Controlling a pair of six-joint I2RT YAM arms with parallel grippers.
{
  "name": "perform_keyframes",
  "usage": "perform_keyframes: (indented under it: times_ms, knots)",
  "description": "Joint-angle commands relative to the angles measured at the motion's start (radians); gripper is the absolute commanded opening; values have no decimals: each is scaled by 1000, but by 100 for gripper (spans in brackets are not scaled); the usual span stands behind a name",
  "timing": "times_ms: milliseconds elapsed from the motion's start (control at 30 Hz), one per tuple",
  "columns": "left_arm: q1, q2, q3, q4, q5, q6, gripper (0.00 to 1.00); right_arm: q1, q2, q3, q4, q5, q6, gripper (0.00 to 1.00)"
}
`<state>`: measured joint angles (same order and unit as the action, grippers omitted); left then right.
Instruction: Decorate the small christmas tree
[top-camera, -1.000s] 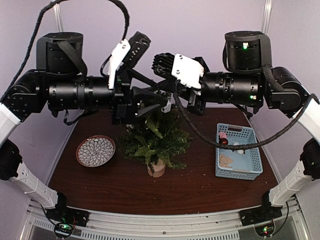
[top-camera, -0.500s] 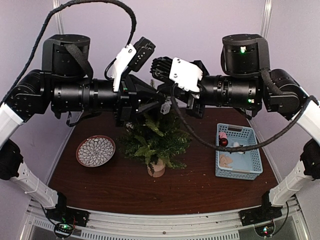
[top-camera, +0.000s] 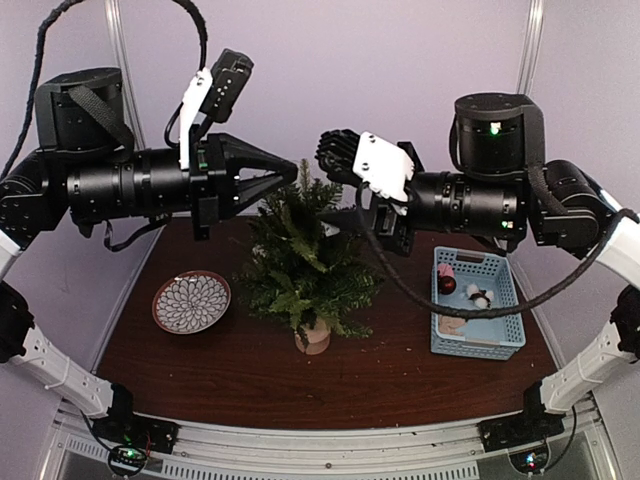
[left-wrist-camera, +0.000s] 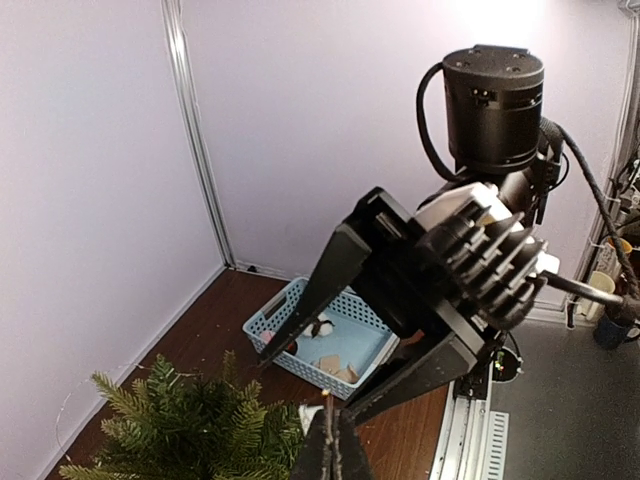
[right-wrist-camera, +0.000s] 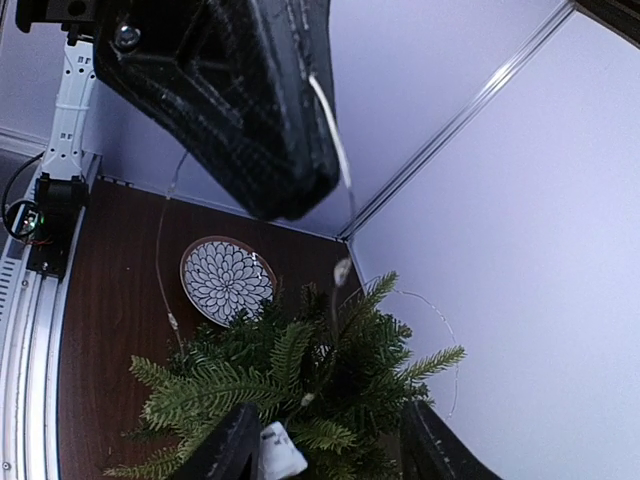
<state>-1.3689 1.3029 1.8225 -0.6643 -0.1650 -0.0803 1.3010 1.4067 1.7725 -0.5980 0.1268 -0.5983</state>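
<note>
The small christmas tree (top-camera: 300, 265) stands mid-table on its pale stump (top-camera: 313, 338); it also shows in the left wrist view (left-wrist-camera: 190, 430) and the right wrist view (right-wrist-camera: 300, 380). My left gripper (top-camera: 296, 172) hovers just left of the treetop, shut on a thin light wire (right-wrist-camera: 329, 125) that hangs down over the branches. From its own wrist, the left gripper (left-wrist-camera: 335, 445) has its fingers pressed together with the wire's tip between them. My right gripper (right-wrist-camera: 330, 415) is open right of the treetop, with a white tag among the branches between its fingers.
A patterned plate (top-camera: 191, 301) lies left of the tree. A light blue basket (top-camera: 478, 262) with small ornaments sits at the right. A white tag (right-wrist-camera: 281, 450) shows among the branches. Purple walls close in the back and sides.
The left gripper closed on the wire and drew back to the left. The right gripper opened and let go, easing down. The treetop now shows between the two.
</note>
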Motion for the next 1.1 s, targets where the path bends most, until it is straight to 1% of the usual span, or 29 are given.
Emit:
perform_keyframes:
  times_ms: [0, 67, 167, 400, 500, 633, 733, 900, 1067]
  knots:
    - [-1, -12, -15, 75, 41, 28, 0, -5, -68, -64, 91, -68, 112, 49]
    - [-2, -17, -19, 81, 50, 33, 0, -14, -83, -90, 117, -94, 151, 43]
    - [-2, -24, -31, 88, 50, 36, 0, -21, -90, -104, 136, -121, 185, 38]
    - [-2, -29, -38, 100, 44, 36, 0, -24, -80, -86, 141, -207, 221, 39]
    - [-2, -31, -40, 105, 44, 37, 0, -24, -68, -73, 130, -226, 225, 33]
    - [-1, -37, -48, 113, 39, 36, 0, -23, -57, -72, 133, -249, 233, 29]
    - [-1, -44, -57, 123, 26, 36, 0, -24, -53, -74, 137, -263, 243, 28]
    - [-1, -53, -67, 131, 20, 37, 0, -23, -41, -78, 145, -263, 244, 31]
    - [-1, -67, -86, 143, 9, 36, 0, -24, -22, -74, 148, -264, 245, 21]
